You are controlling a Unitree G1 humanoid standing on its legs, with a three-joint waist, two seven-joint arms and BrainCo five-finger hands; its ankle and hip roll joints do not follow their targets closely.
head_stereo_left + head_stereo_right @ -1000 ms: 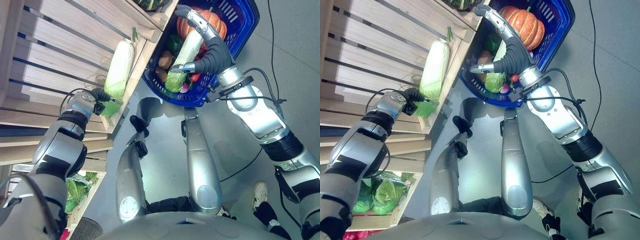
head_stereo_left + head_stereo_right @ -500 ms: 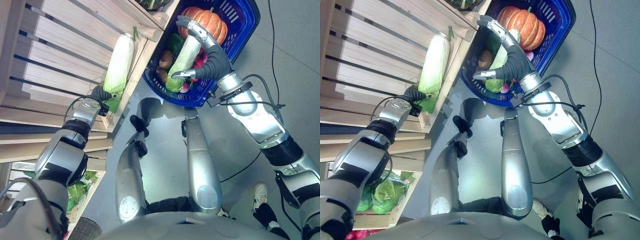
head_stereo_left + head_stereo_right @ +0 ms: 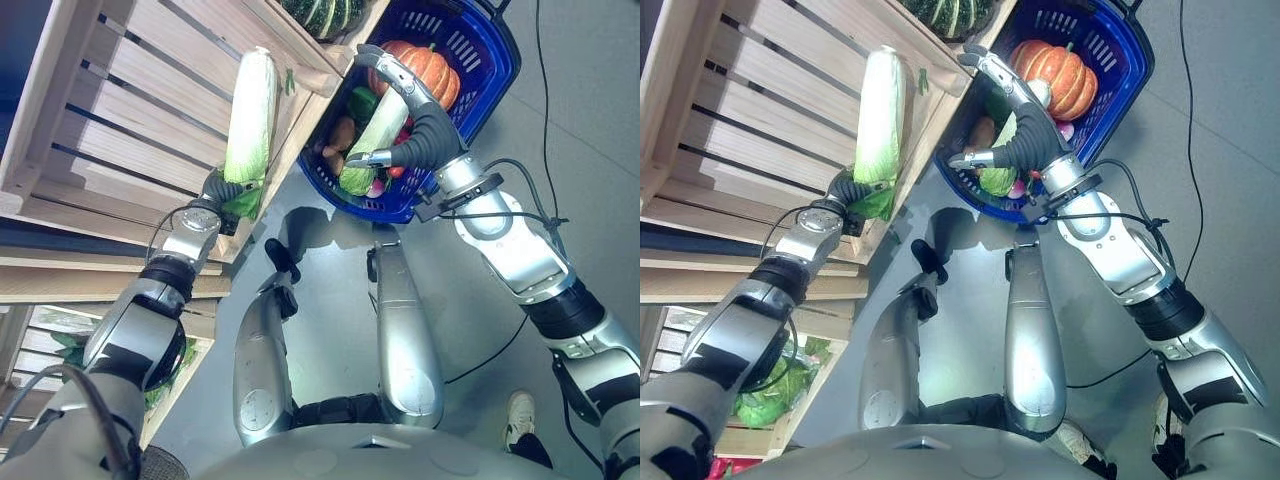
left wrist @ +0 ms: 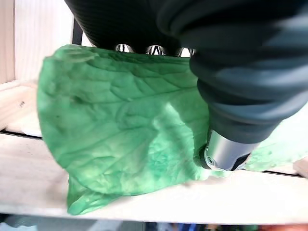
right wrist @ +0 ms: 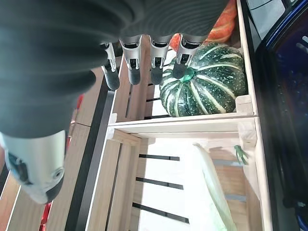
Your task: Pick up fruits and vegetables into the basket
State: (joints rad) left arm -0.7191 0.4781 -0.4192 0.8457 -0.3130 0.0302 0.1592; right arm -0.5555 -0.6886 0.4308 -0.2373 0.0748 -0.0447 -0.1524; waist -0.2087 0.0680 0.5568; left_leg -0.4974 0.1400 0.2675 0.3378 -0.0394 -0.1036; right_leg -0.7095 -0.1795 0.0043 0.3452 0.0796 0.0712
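A long pale napa cabbage (image 3: 250,115) stands tilted in the slatted wooden crate (image 3: 120,120). My left hand (image 3: 218,190) is shut on its green leafy end (image 4: 125,125), thumb across the leaves and fingers behind them. The blue basket (image 3: 492,60) sits to the right of the crate and holds an orange pumpkin (image 3: 428,62), a second napa cabbage (image 3: 378,130) and small vegetables. My right hand (image 3: 425,130) is open over the basket's near side, fingers stretched toward the crate, holding nothing.
A dark green striped squash (image 5: 207,86) lies in the crate compartment above the cabbage, also seen from my right wrist. Leafy greens (image 3: 770,400) fill a lower shelf at the left. Grey floor spreads right of the basket.
My left hand has swung the napa cabbage more upright and up along the crate. The whole picture has shifted a little. The right hand stays open by the basket.
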